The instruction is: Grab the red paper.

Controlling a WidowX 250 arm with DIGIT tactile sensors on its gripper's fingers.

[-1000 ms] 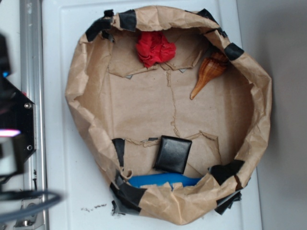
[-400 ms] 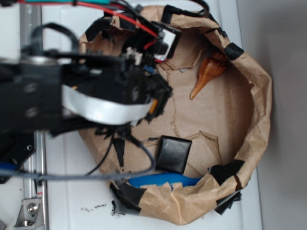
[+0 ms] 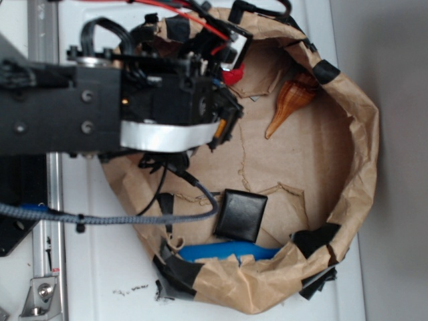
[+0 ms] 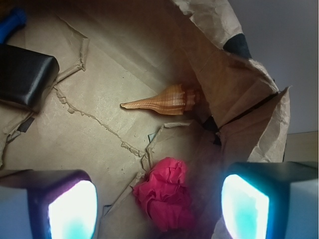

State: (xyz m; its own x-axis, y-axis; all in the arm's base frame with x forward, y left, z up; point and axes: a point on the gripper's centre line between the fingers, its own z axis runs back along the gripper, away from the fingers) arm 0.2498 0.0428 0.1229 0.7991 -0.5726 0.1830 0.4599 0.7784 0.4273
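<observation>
Two glowing fingers (image 4: 72, 209) of our claw (image 4: 159, 206) stand wide apart, and between them we see the bright red crumpled paper wad (image 4: 167, 194), untouched, lying on the floor of the brown paper basin (image 3: 361, 134). Beyond it we spot the orange-brown pointed seashell (image 4: 162, 100) (tip aimed towards the black square box (image 4: 25, 74)). Overhead, our arm hides most of the wad.

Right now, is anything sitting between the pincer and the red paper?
Nothing visible. In the wrist view the red paper lies in the open gap between the pincer fingers. The seashell and black box lie farther off, beyond it.
</observation>
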